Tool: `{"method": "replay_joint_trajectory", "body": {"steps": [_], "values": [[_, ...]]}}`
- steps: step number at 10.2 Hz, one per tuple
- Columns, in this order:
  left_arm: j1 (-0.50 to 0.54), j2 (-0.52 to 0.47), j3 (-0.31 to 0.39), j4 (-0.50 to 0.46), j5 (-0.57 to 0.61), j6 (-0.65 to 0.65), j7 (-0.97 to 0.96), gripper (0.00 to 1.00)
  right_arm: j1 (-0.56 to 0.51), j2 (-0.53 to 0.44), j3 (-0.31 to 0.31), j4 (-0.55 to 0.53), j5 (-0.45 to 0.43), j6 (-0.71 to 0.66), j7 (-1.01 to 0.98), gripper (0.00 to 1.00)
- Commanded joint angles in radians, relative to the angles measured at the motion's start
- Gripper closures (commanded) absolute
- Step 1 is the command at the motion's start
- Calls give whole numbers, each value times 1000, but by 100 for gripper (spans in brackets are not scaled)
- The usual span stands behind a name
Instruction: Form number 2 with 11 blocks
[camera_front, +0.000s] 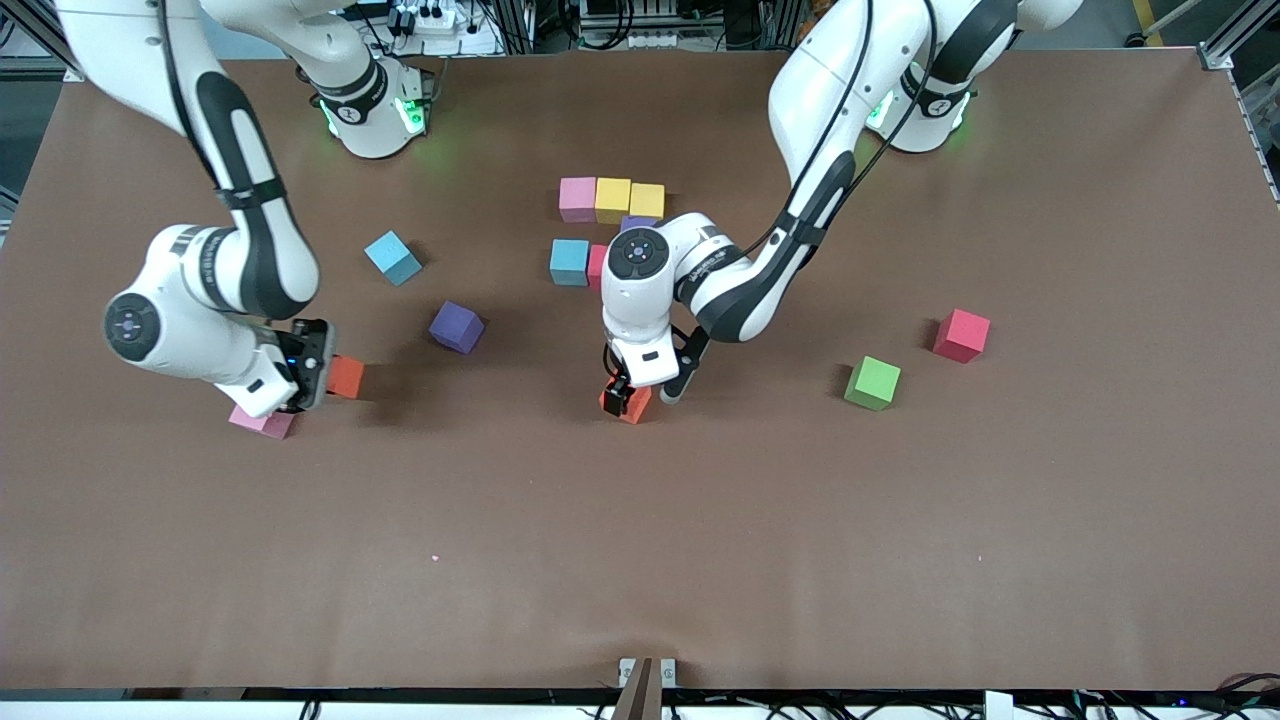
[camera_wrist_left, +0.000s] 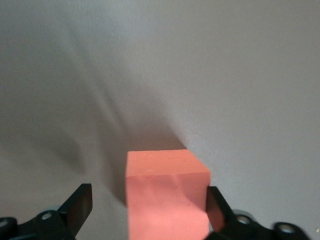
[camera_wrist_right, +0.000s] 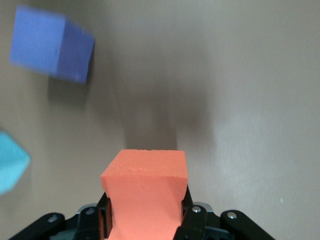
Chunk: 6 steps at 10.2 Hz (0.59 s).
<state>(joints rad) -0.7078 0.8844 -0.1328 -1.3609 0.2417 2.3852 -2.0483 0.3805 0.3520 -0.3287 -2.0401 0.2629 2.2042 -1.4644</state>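
The digit is taking shape near the middle of the table, where a pink, a yellow and another yellow cube (camera_front: 611, 198) are sitting touching in a row, with a cyan cube (camera_front: 569, 261) and a pink one just beside it starting the rows below, partly hidden under the left arm's wrist. Taking that started figure as the landmark, the left gripper (camera_front: 646, 395) is sitting nearer the front camera than it, straddling an orange block (camera_front: 634, 405) that is resting on the table; its fingers are standing wide apart, one pad (camera_wrist_left: 216, 209) against the block's side and the other clear of it, so nothing is clamped. Toward the right arm's end from the figure, the right gripper (camera_front: 318, 368) is squeezing a second orange block (camera_front: 346, 377) firmly between its fingers, apparently to carry it over. A pink cube (camera_front: 264, 420) is lying beneath that gripper, while a loose purple cube (camera_front: 457, 327), another cyan, a green and a red one are waiting scattered around.
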Motion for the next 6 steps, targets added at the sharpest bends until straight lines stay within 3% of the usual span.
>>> {"method": "replay_joint_trajectory", "body": {"steps": [1, 4, 6], "values": [[-10, 25, 9, 16, -4, 32, -24, 0, 64, -11, 2, 40, 9, -21, 215, 70], [-6, 21, 10, 17, -4, 43, -30, 0, 112, -8, 2, 87, 9, -24, 493, 70], [-4, 24, 12, 19, -4, 58, -30, 0, 150, -8, 2, 132, 9, -112, 708, 70]]}}
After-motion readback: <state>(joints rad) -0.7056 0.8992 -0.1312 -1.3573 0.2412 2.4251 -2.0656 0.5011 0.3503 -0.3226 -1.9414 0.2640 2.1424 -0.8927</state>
